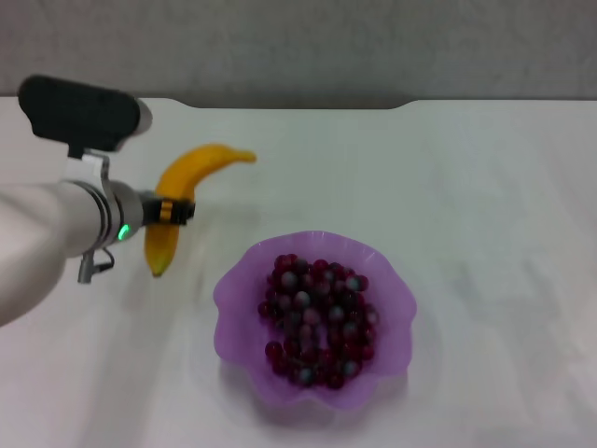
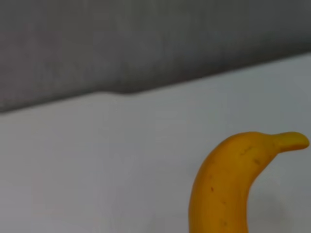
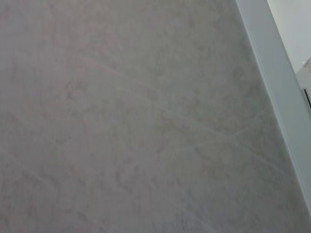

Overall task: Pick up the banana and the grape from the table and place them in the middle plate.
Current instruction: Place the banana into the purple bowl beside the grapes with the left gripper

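My left gripper [image 1: 173,211] is shut on the middle of the yellow-orange banana [image 1: 193,172], to the left of and a little behind the plate. The left wrist view shows the banana [image 2: 224,188] close up, curving away over the white table [image 2: 97,160]. Right of centre near the front edge stands the purple, wavy-rimmed middle plate [image 1: 232,291]. The bunch of dark red-purple grapes [image 1: 318,322] lies inside it. The right gripper is out of sight in every view; the right wrist view shows only a grey surface.
The white table [image 1: 476,187] stretches to the right and behind the plate. Its far edge has a shallow notch [image 1: 289,105] against a grey backdrop. The black camera housing [image 1: 79,112] of my left arm sits at the upper left.
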Motion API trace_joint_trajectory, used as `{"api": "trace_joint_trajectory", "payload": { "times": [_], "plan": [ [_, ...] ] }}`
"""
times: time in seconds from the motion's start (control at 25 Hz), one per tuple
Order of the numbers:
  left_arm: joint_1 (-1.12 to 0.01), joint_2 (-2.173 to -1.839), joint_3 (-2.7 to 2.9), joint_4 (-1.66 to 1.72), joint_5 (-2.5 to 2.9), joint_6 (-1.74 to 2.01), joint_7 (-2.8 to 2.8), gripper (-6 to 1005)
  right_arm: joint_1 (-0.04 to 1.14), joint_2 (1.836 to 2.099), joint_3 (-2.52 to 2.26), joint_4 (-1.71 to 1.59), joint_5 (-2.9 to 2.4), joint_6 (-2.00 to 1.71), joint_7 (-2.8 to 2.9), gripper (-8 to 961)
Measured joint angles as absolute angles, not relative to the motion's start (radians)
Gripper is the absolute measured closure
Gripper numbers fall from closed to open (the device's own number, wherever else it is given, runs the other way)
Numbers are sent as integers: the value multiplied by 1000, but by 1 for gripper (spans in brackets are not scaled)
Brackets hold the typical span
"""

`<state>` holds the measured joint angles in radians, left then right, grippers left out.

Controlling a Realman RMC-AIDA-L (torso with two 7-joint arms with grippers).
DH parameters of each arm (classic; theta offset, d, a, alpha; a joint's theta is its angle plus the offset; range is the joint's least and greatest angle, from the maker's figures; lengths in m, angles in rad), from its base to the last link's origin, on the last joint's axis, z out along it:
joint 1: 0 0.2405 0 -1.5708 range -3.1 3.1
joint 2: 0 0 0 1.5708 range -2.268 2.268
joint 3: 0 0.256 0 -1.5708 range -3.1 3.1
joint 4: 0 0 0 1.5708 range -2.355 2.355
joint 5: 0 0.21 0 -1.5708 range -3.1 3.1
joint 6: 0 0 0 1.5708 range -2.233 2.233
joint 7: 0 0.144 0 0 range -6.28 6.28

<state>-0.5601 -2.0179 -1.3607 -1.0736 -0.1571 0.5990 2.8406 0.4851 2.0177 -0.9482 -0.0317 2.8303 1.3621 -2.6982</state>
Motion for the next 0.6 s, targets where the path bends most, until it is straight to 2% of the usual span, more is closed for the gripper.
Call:
{"api": "trace_joint_trajectory", "payload": {
  "times": [0.6],
  "plan": [
    [-334, -1992, -1384, -1613, -56, 790, 2843, 498, 487, 2017, -953, -18, 2830, 1361, -2702, 68]
  ]
}}
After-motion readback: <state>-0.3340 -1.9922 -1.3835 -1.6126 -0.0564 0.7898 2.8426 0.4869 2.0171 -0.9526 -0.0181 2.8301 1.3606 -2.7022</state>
